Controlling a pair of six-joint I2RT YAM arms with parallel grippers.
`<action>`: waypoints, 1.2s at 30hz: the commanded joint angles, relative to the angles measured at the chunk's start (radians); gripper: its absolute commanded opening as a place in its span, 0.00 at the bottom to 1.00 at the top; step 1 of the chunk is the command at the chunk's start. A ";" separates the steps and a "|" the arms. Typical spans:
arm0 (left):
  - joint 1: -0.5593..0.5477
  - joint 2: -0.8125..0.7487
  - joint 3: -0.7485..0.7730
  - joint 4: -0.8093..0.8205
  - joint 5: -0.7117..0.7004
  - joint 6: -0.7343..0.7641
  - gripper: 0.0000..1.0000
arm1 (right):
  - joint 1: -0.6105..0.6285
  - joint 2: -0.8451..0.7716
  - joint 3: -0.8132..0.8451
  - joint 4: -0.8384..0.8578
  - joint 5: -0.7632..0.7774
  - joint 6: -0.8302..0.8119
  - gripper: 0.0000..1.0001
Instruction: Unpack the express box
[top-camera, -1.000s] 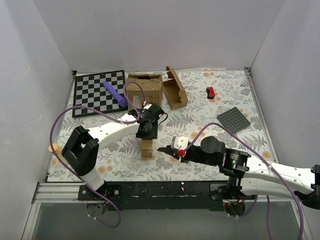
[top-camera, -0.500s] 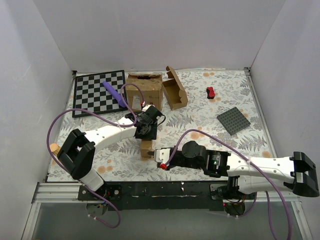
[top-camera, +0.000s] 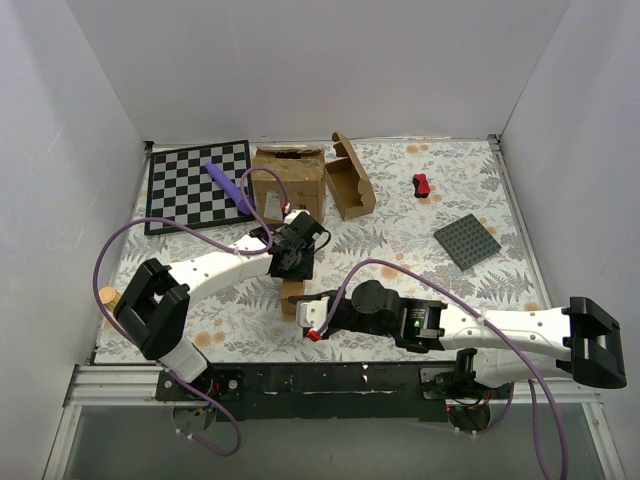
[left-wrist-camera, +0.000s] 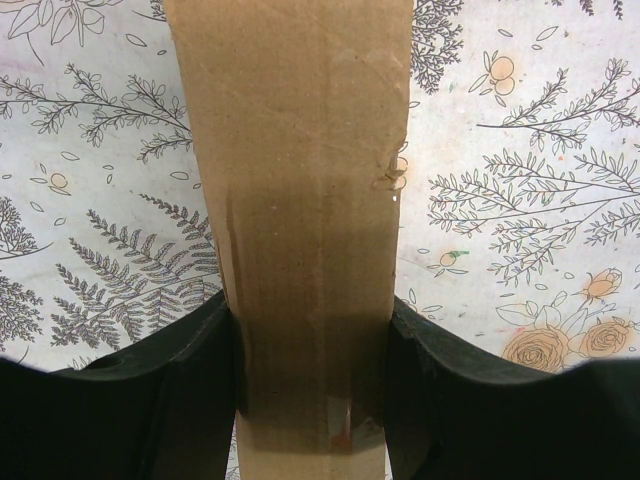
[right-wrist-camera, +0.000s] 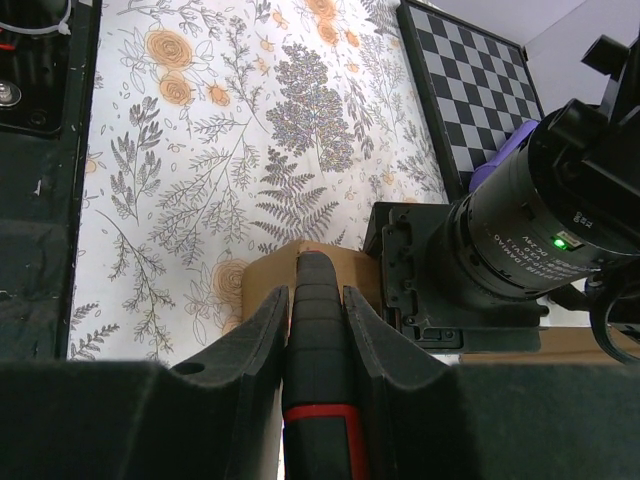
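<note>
My left gripper (left-wrist-camera: 311, 345) is clamped across the narrow sides of the express box (left-wrist-camera: 300, 150), which sits on the floral table cover (left-wrist-camera: 520, 200), front centre. My right gripper (right-wrist-camera: 316, 300) is pinched on a black tool with a red band (right-wrist-camera: 318, 350), tip at the box. The box is probably light, with dentable corrugated walls, so I'd grip at the edges and squeeze gently.

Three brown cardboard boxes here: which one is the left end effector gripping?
The small flat express box at front centre, clamped in the left end effector. The large printed carton and the open-lidded mailer stand apart at the back.
</note>
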 joint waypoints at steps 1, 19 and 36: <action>0.007 0.043 -0.053 -0.038 -0.006 0.038 0.03 | 0.008 -0.003 0.046 0.067 -0.002 -0.020 0.01; 0.007 0.031 -0.058 -0.040 0.012 0.037 0.00 | 0.008 0.019 0.037 0.030 -0.016 -0.014 0.01; 0.006 0.027 -0.069 -0.038 0.018 0.038 0.00 | 0.007 0.033 0.010 0.053 0.018 -0.011 0.01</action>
